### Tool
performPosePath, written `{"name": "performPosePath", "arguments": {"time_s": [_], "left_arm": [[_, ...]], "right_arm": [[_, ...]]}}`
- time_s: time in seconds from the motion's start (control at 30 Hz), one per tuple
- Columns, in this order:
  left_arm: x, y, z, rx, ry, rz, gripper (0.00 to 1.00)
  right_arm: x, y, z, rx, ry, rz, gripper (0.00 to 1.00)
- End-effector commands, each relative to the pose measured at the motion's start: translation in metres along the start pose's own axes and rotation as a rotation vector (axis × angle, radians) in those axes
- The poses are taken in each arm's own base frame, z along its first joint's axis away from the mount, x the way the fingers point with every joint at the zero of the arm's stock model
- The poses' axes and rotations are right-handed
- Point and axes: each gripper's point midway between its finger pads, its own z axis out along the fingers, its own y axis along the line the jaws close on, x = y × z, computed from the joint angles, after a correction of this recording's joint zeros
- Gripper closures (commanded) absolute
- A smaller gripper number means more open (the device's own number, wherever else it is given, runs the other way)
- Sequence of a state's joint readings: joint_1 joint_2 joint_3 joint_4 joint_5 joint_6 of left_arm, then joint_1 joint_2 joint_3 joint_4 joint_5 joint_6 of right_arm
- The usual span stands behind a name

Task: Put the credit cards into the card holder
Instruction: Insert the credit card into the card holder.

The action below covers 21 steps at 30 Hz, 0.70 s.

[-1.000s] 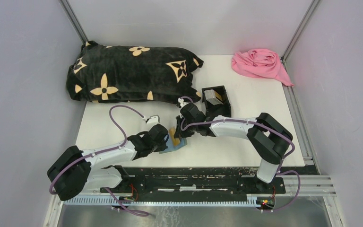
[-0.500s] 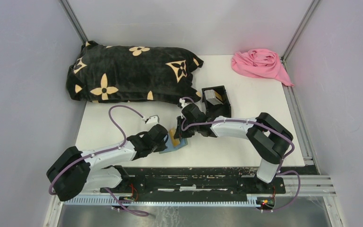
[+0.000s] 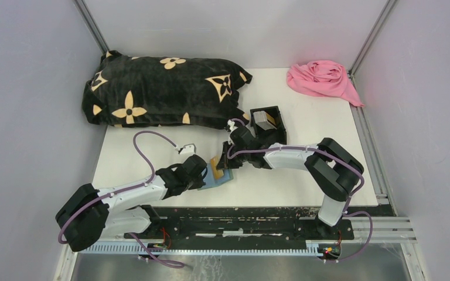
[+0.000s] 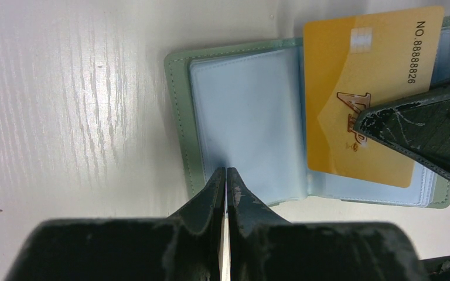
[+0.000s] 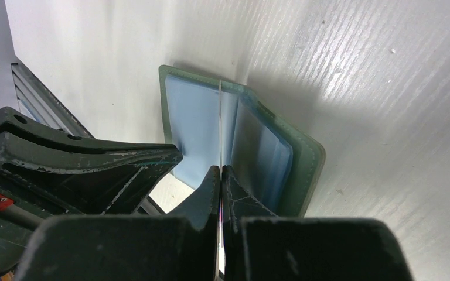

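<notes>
A: Vs a sec ago, the right arm [image 3: 287, 158] has crept a touch toward upper right, nearer the black box [image 3: 275, 136]. The left arm [image 3: 135, 190] has slid its elbow a bit lower left. Holder hasn't budged.

B: Where's the card holder [image 3: 222, 179] exactly?

A: Lower ctr of the top view, lying open on the white worktop [image 3: 310, 175] btw the two claws. Sage-green cover, pale blue inner sleeves.

B: And the card?

A: The yellow card [image 4: 363, 99] is over the holder's right half, upper right in the left wrist view, w/ a printed no. along one edge. The right wrist view has it edge-on, a thin pale line above the open holder. Can't tell if its edge sits in a sleeve.

B: Right claw [image 5: 221, 175]?

A: Pinched tight on that yellow card, no gap to speak of.

B: Left claw [image 4: 227, 175]?

A: Nearly closed too. Its tips nip the edge of a pale inner sleeve of the card holder, bottom ctr of its own view.

B: Other cards?

A: A stack of cards [image 3: 263, 121] stands in the black box, just up and right of the claws in the top view.

B: Further out?

A: A black blanket [image 3: 164, 91] w/ tan flowers at upper left, its corner near the box. A pink cloth [image 3: 322, 79] at upper right, well apart from the rest.
</notes>
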<state>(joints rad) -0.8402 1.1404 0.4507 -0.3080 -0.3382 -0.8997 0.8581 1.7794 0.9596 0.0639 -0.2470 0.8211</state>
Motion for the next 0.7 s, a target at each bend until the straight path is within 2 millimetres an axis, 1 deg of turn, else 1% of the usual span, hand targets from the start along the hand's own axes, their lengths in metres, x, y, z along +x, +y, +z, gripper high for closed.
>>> {"name": "performPosePath", "arguments": {"time_s": [0.0, 0.23, 0.47, 0.67], "left_arm": [[0.009, 0.015, 0.000, -0.048, 0.019, 0.011, 0.90], [0.009, 0.017, 0.000, -0.057, 0.018, 0.017, 0.90], [0.009, 0.017, -0.001, -0.054, 0.018, 0.017, 0.90], [0.009, 0.017, -0.001, -0.054, 0.020, 0.021, 0.90]], "right_arm": [[-0.002, 0.010, 0.005, -0.057, -0.014, 0.026, 0.99], [0.003, 0.005, 0.010, -0.061, -0.005, 0.059, 0.99], [0.008, -0.001, 0.012, -0.048, -0.004, 0.080, 0.99], [0.011, -0.002, 0.013, -0.054, -0.003, 0.109, 0.99]]}}
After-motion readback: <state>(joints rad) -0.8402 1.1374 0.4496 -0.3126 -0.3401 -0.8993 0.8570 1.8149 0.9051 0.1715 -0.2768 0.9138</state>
